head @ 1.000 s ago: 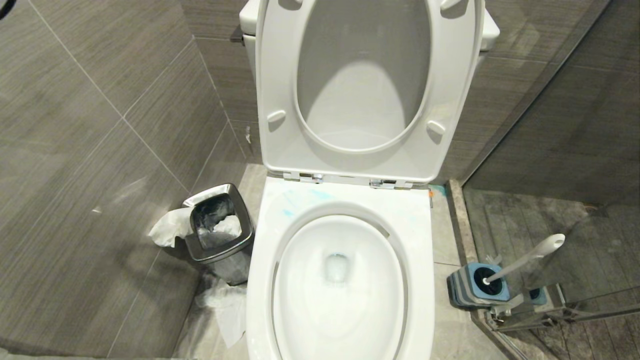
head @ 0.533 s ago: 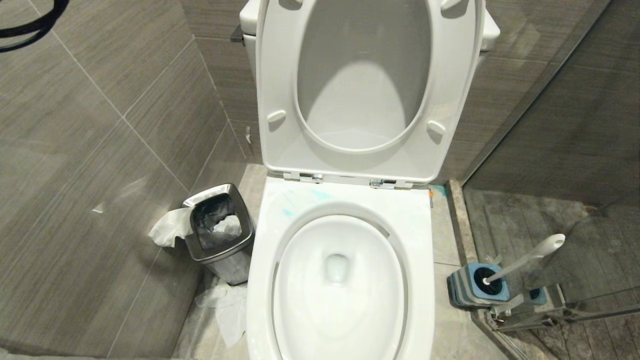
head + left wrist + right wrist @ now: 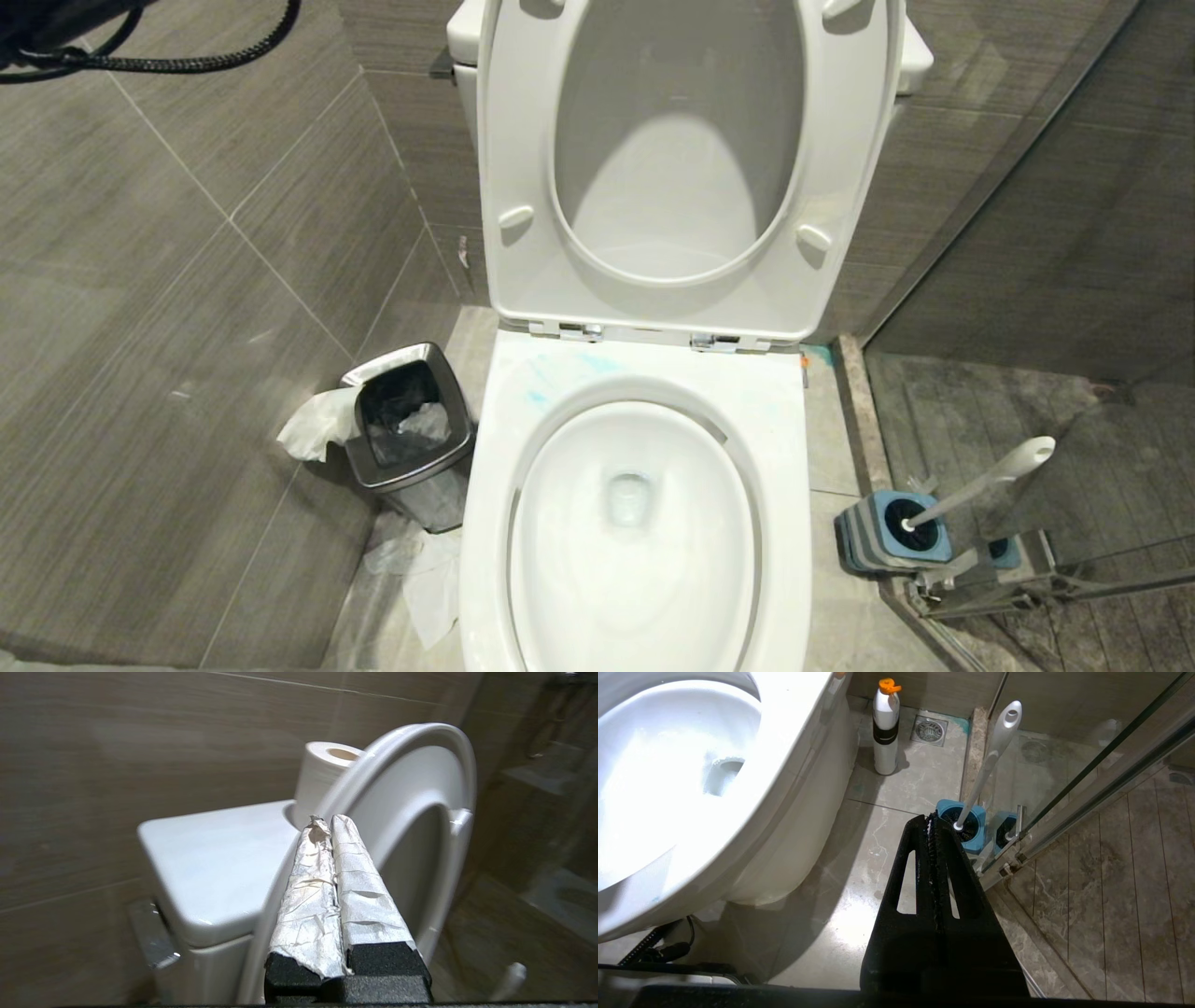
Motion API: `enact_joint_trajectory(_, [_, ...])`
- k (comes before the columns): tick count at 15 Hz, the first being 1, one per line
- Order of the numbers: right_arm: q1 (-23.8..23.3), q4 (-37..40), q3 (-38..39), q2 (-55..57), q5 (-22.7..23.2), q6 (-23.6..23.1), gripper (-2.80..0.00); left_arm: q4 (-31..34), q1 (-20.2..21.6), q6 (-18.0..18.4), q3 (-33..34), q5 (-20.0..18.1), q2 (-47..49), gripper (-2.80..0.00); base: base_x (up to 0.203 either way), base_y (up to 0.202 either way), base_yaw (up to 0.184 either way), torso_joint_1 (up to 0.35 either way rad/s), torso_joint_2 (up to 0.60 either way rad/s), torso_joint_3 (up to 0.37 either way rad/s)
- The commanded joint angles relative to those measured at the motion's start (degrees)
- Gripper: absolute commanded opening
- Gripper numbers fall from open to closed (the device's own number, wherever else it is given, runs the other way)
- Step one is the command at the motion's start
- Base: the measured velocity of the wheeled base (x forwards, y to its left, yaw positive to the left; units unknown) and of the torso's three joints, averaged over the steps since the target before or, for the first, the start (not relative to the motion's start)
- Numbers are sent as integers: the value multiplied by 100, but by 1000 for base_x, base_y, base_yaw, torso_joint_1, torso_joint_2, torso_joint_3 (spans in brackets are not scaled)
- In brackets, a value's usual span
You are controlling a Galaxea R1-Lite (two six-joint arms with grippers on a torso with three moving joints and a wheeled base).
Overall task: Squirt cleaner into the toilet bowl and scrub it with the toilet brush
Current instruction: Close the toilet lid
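Head view is showing the toilet bowl (image 3: 635,523) filling the lower centre of the frame, its seat and lid standing raised against the tank. Pale blue smears of cleaner (image 3: 560,373) are lying on the rim just below the hinges. The toilet brush (image 3: 980,485) is sitting tilted in its blue-grey holder (image 3: 887,537) at the lower right, beside the glass door. A steel bin (image 3: 411,434) is standing at the bowl's left. In the left wrist view the left pincer (image 3: 327,823), wrapped in tape, is clenched and empty, pointing at the raised lid. In the right wrist view the right pincer (image 3: 931,821) is clenched, grasping nothing, above the floor near the holder.
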Motion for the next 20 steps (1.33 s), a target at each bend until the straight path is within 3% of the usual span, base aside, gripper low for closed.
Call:
enact_joint_trajectory(1, [1,2,7,0,2,-2,-280,-52,-92,225,-394,279,562,-280,0,0,0,0,0,0])
enact_joint_trajectory(4, [1,2,3,0,2,-2,-280,-369,-108,290,-440,766,923,-280,0,0,0,0,0,0])
enact_joint_trajectory(7, [1,2,-1,2,2,-2,-280,-379,-171,315,-441,888,1037,-280,0,0,0,0,0,0])
enact_joint_trajectory(10, [1,2,-1,0,2,-2,-280,-405,-296,412,-441,1269,1148,-280,0,0,0,0,0,0])
enact_joint_trajectory(13, [1,2,-1,1,2,-2,-280,-413,-366,446,-441,1332,1235,-280,0,0,0,0,0,0])
enact_joint_trajectory(16, [1,2,-1,0,2,-2,-280,-503,-538,508,-432,1705,1326,-280,0,0,0,0,0,0])
enact_joint_trajectory(20, [1,2,-1,1,2,-2,-280,-574,-678,602,-432,1742,1486,-280,0,0,0,0,0,0])
